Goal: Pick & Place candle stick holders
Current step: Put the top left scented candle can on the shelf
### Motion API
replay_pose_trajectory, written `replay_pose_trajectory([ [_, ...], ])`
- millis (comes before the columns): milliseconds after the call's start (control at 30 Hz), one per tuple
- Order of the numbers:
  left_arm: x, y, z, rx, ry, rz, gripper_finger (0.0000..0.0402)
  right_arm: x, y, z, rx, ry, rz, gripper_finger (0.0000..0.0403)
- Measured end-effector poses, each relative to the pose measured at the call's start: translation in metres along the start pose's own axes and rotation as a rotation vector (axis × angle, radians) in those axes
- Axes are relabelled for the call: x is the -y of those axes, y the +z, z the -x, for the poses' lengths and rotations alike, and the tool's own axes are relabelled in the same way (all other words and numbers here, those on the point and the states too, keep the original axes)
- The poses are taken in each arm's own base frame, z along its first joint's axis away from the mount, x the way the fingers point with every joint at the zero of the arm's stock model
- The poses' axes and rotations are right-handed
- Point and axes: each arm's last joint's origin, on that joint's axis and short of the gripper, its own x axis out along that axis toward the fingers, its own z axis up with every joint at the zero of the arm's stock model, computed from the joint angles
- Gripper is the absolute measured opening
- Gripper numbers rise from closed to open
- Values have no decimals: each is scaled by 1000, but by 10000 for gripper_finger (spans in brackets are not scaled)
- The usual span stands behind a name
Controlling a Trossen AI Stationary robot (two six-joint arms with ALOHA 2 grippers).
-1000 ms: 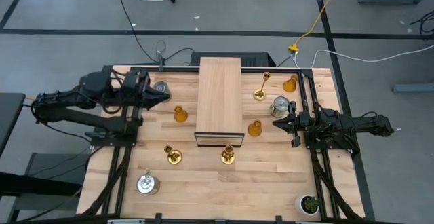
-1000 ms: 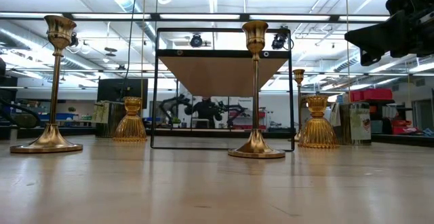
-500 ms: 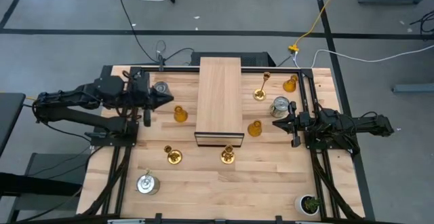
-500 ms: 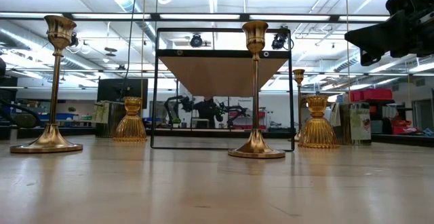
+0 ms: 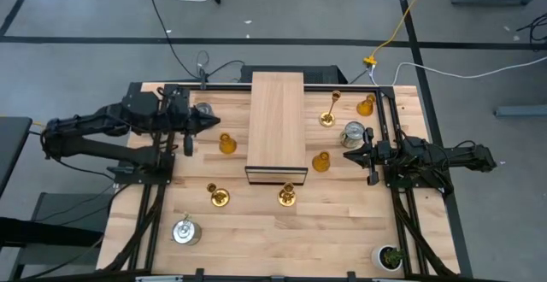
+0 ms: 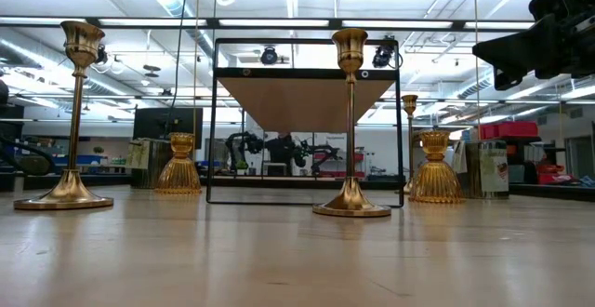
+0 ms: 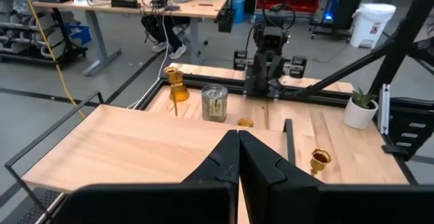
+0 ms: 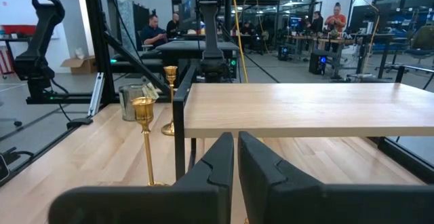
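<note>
Pale wood planks make up the table (image 5: 273,231), with a raised wooden shelf (image 5: 276,126) at frame centre. Left of it, the left hand (image 5: 208,122) hovers closed and empty, a silver can (image 5: 202,110) just beside it and an amber holder (image 5: 226,143) near. Lower left sits another silver can (image 5: 185,232); two gold candlesticks (image 5: 218,196) stand below the shelf. Right of the shelf are a third candlestick (image 5: 328,116), two amber holders (image 5: 321,161) and what seems a third can (image 5: 353,133). The right hand (image 5: 348,155) rests shut, holding nothing. A potted plant (image 5: 391,256) occupies the lower right.
</note>
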Motion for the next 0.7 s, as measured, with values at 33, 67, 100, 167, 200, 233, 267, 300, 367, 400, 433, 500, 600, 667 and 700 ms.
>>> replay_pose_trajectory([
  [33,-2,0,0,0,0,5,7,0,0,0,0,0,0,27],
  [67,-5,0,-1,0,0,9,7,0,0,0,0,0,0,27],
  [100,-7,0,-1,-1,-2,13,7,0,0,0,0,0,0,27],
  [167,-12,0,-2,-6,-1,21,7,0,0,0,0,0,0,27],
  [200,-14,0,-2,-7,3,25,7,0,0,0,0,0,0,27],
  [233,-16,1,-2,-6,9,29,7,0,0,0,0,0,0,27],
  [267,-19,1,-2,-5,16,33,7,0,0,0,0,0,0,27],
  [300,-21,0,-2,-6,25,36,7,0,0,0,0,0,0,27],
  [367,-26,0,-2,-8,52,44,7,0,0,0,0,0,0,27],
  [400,-28,0,-1,-8,65,47,7,0,0,0,0,0,0,27],
  [433,-31,0,-1,-9,81,51,7,0,0,0,0,0,0,27],
  [500,-36,-1,0,-18,115,59,7,0,0,0,0,0,0,27],
  [600,-43,-2,1,-32,162,71,7,0,0,0,0,0,0,27],
  [667,-47,-3,1,-37,190,78,7,0,0,0,0,0,0,27],
  [700,-49,-3,2,-40,204,82,7,0,0,0,0,0,0,27],
])
